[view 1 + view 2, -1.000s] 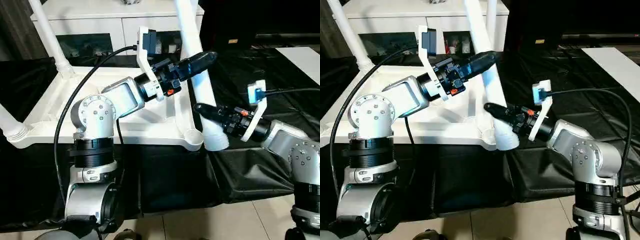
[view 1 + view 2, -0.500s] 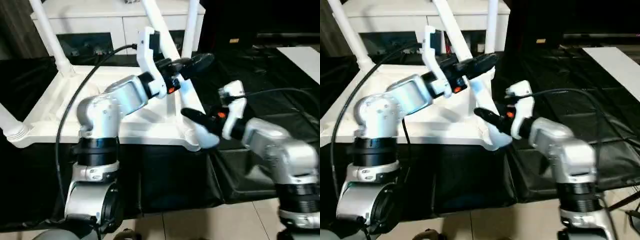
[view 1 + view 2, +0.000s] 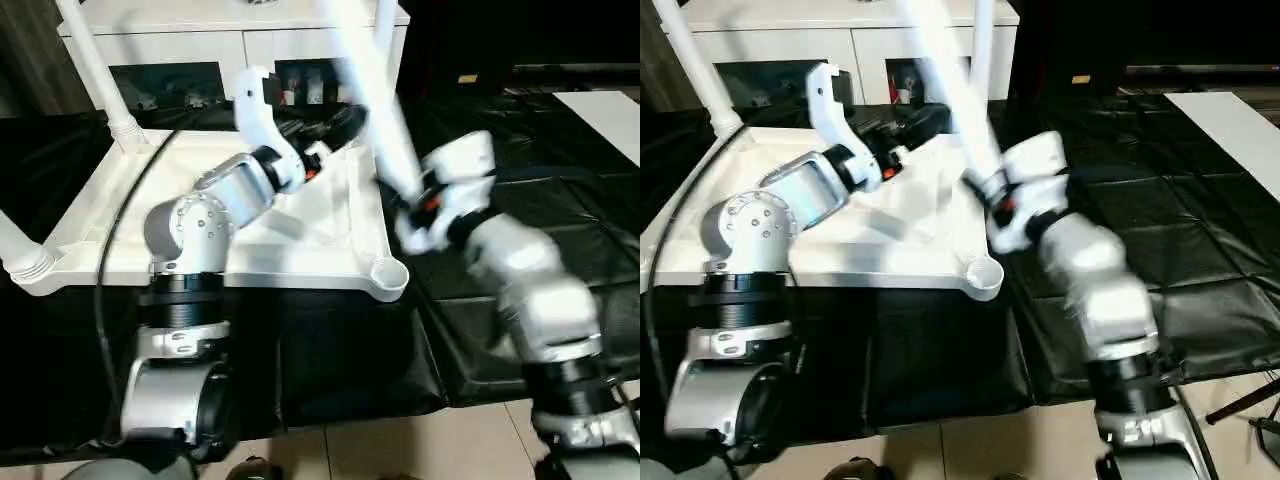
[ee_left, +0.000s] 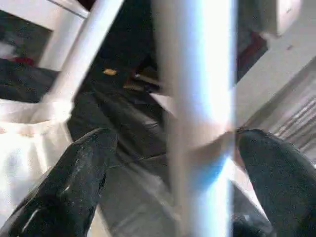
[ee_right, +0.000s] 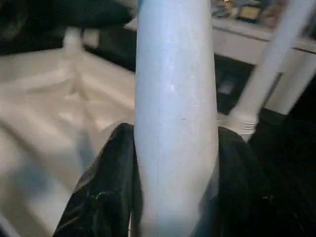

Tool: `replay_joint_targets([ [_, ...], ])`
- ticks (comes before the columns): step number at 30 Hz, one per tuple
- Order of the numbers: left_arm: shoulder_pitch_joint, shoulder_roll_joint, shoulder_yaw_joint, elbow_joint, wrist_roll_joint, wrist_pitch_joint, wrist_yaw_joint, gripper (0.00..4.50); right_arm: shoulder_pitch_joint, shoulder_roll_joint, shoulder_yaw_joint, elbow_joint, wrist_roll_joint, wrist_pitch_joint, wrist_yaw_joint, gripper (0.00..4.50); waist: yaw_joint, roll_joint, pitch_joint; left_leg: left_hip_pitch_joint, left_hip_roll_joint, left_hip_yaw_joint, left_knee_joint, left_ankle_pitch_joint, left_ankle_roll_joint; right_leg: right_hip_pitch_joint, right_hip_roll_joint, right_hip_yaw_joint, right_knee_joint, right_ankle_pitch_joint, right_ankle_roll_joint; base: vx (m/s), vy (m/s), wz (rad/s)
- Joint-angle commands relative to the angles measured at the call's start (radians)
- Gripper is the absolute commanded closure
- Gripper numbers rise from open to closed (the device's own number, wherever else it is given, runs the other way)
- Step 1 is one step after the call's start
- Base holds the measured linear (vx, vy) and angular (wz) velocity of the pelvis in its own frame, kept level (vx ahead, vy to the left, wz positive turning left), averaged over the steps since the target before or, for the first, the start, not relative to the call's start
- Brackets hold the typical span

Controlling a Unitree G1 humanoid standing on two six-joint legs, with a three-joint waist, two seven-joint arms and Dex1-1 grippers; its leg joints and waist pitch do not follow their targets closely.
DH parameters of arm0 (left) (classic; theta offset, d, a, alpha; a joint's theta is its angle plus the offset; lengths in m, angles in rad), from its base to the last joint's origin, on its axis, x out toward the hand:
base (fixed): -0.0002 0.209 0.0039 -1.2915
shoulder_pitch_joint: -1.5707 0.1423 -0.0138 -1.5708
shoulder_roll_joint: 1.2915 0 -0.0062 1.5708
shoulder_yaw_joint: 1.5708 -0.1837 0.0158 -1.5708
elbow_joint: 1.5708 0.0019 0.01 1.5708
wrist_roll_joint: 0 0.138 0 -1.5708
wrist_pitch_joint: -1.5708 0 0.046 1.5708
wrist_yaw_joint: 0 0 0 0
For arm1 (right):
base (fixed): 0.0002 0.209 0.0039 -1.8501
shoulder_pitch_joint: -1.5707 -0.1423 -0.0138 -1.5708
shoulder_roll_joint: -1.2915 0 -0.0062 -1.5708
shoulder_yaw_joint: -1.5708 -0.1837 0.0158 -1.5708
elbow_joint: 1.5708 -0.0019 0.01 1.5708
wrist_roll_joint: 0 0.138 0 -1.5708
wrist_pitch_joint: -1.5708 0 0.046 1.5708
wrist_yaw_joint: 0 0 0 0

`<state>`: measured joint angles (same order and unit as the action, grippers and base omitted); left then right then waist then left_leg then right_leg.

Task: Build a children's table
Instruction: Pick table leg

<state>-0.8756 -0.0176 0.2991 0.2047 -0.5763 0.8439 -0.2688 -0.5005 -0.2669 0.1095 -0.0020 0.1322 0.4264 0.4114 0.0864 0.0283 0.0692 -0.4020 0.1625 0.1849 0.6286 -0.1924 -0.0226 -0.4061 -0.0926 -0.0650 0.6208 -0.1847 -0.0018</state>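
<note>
We see the black-covered work table (image 3: pixel 470 330) carrying the children's table (image 3: pixel 330 235), its square top upside down with the ribbed underside facing up. 3 legs stand in corner sockets: 1 at the far left (image 3: pixel 95 65), 1 at the near left (image 3: pixel 20 255) and 1 at the far right (image 3: pixel 383 30). The near right socket (image 3: pixel 388 275) is bare. Above it we hold the 4th leg (image 3: pixel 375 105) tilted, our right gripper (image 5: pixel 170 163) clamped on it. Our left gripper (image 4: pixel 173 153) stands spread wide around that same leg, its fingers (image 4: pixel 81 173) clear of it.
</note>
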Motion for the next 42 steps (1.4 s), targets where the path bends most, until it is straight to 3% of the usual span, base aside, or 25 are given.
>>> replay_joint_targets([
  [1, -0.027, -0.009, 0.007, -0.017, -0.03, 0.013, 0.008, 0.0, -0.001, 0.003, 0.024, -0.004, -0.039, -0.036, -0.003, 2.66, -0.005, -0.02, -0.084, 0.025, 0.055, -0.021, -0.073, -0.071, 0.055, 0.053, -0.057, 0.044, -0.065, -0.097, -0.239, 0.0, 0.0, 0.0],
  [6, -0.027, -0.033, 0.027, -0.006, -0.059, 0.01, 0.025, 0.0, -0.018, 0.016, 0.096, 0.012, -0.098, -0.076, -0.014, 2.66, -0.006, -0.019, -0.084, 0.025, 0.055, -0.022, -0.071, -0.06, 0.065, 0.053, -0.057, 0.044, -0.062, -0.088, -0.24, 0.0, 0.0, 0.0],
  [7, -0.028, -0.037, 0.032, -0.003, -0.059, 0.004, 0.034, 0.0, -0.023, 0.018, 0.108, 0.015, -0.108, -0.085, -0.016, 2.66, -0.008, -0.023, -0.083, 0.024, 0.055, -0.021, -0.071, -0.061, 0.068, 0.052, -0.056, 0.045, -0.063, -0.084, -0.242, 0.0, 0.0, 0.0],
  [11, -0.03, -0.033, 0.031, 0.017, -0.033, -0.011, 0.068, 0.0, -0.032, 0.017, 0.129, 0.02, -0.146, -0.11, -0.037, 2.66, -0.008, -0.022, -0.083, 0.025, 0.055, -0.021, -0.071, -0.066, 0.07, 0.053, -0.056, 0.045, -0.064, -0.097, -0.234, 0.0, 0.0, 0.0],
  [12, -0.037, -0.033, 0.045, 0.051, -0.015, -0.032, 0.113, 0.0, -0.042, 0.013, 0.159, 0.035, -0.215, -0.139, -0.079, 2.66, -0.009, -0.02, -0.083, 0.025, 0.055, -0.022, -0.071, -0.062, 0.068, 0.051, -0.054, 0.045, -0.063, -0.096, -0.231, 0.0, 0.0, 0.0],
  [14, -0.047, -0.036, 0.07, 0.086, -0.003, -0.064, 0.16, 0.36, -0.047, 0.014, 0.186, 0.055, -0.288, -0.163, -0.137, 2.66, -0.01, -0.02, -0.083, 0.027, 0.054, -0.022, -0.072, -0.072, 0.055, 0.05, -0.053, 0.044, -0.065, -0.105, -0.225, 0.0, 0.0, 0.0],
  [16, -0.053, -0.036, 0.083, 0.101, -0.001, -0.082, 0.173, 0.43, -0.044, 0.021, 0.198, 0.059, -0.321, -0.17, -0.172, 2.66, -0.012, -0.023, -0.082, 0.026, 0.053, -0.022, -0.073, -0.082, 0.042, 0.052, -0.053, 0.046, -0.066, -0.114, -0.216, 0.0, 0.0, 0.0],
  [17, -0.054, -0.036, 0.085, 0.102, -0.002, -0.084, 0.177, 0.43, -0.043, 0.022, 0.204, 0.059, -0.337, -0.172, -0.185, 2.66, -0.012, -0.024, -0.083, 0.027, 0.053, -0.022, -0.073, -0.077, 0.042, 0.052, -0.052, 0.046, -0.064, -0.101, -0.215, 0.0, 0.0, 0.0],
  [18, -0.055, -0.038, 0.088, 0.101, -0.002, -0.088, 0.181, 0.75, -0.041, 0.025, 0.209, 0.059, -0.344, -0.177, -0.193, 2.66, -0.011, -0.022, -0.084, 0.028, 0.053, -0.022, -0.073, -0.075, 0.044, 0.051, -0.052, 0.046, -0.063, -0.094, -0.216, 0.0, 0.0, 0.0],
  [21, -0.056, -0.046, 0.096, 0.099, -0.008, -0.09, 0.199, 0.85, -0.042, 0.027, 0.223, 0.064, -0.381, -0.185, -0.227, 2.66, -0.012, -0.022, -0.085, 0.028, 0.053, -0.022, -0.072, -0.063, 0.054, 0.05, -0.051, 0.045, -0.059, -0.053, -0.225, 0.0, 0.0, 0.0],
  [22, -0.055, -0.048, 0.091, 0.095, -0.008, -0.088, 0.195, 0.85, -0.043, 0.031, 0.225, 0.07, -0.381, -0.187, -0.229, 2.66, -0.012, -0.023, -0.084, 0.027, 0.053, -0.021, -0.071, -0.064, 0.057, 0.051, -0.052, 0.046, -0.059, -0.05, -0.229, 0.0, 0.0, 0.0],
  [23, -0.054, -0.047, 0.085, 0.095, -0.01, -0.087, 0.194, 1.18, -0.044, 0.035, 0.225, 0.076, -0.381, -0.19, -0.23, 2.66, -0.011, -0.023, -0.084, 0.027, 0.053, -0.021, -0.072, -0.074, 0.059, 0.052, -0.054, 0.046, -0.06, -0.061, -0.228, 0.0, 0.0, 0.0],
  [27, -0.058, -0.057, 0.081, 0.1, -0.021, -0.1, 0.199, 1.33, -0.043, 0.037, 0.233, 0.089, -0.417, -0.205, -0.257, 2.66, -0.013, -0.024, -0.084, 0.027, 0.053, -0.022, -0.071, -0.077, 0.057, 0.052, -0.053, 0.046, -0.06, -0.064, -0.225, 0.0, 0.0, 0.0],
  [33, -0.058, -0.066, 0.081, 0.099, -0.035, -0.106, 0.197, 2.08, -0.044, 0.046, 0.23, 0.106, -0.43, -0.214, -0.273, 2.66, -0.016, -0.024, -0.085, 0.027, 0.053, -0.022, -0.071, -0.076, 0.063, 0.053, -0.052, 0.046, -0.058, -0.044, -0.229, 0.0, 0.0, 0.0],
  [39, -0.053, -0.07, 0.082, 0.092, -0.036, -0.125, 0.194, 2.49, -0.051, 0.054, 0.229, 0.124, -0.439, -0.219, -0.275, 2.66, -0.022, -0.024, -0.085, 0.026, 0.052, -0.022, -0.07, -0.077, 0.067, 0.055, -0.051, 0.045, -0.058, -0.043, -0.235, 0.0, 0.0, 0.0],
  [40, -0.051, -0.067, 0.078, 0.091, -0.035, -0.128, 0.185, 2.52, -0.05, 0.058, 0.225, 0.126, -0.435, -0.219, -0.273, 2.1, -0.024, -0.024, -0.085, 0.025, 0.051, -0.022, -0.07, -0.08, 0.069, 0.055, -0.053, 0.045, -0.058, -0.047, -0.236, 0.0, 0.0, 0.0],
  [42, -0.048, -0.063, 0.076, 0.089, -0.033, -0.136, 0.18, 2.61, -0.047, 0.066, 0.211, 0.125, -0.414, -0.229, -0.265, 1.94, -0.028, -0.023, -0.085, 0.024, 0.052, -0.022, -0.07, -0.085, 0.073, 0.056, -0.053, 0.045, -0.059, -0.049, -0.239, 0.0, 0.0, 0.0],
])
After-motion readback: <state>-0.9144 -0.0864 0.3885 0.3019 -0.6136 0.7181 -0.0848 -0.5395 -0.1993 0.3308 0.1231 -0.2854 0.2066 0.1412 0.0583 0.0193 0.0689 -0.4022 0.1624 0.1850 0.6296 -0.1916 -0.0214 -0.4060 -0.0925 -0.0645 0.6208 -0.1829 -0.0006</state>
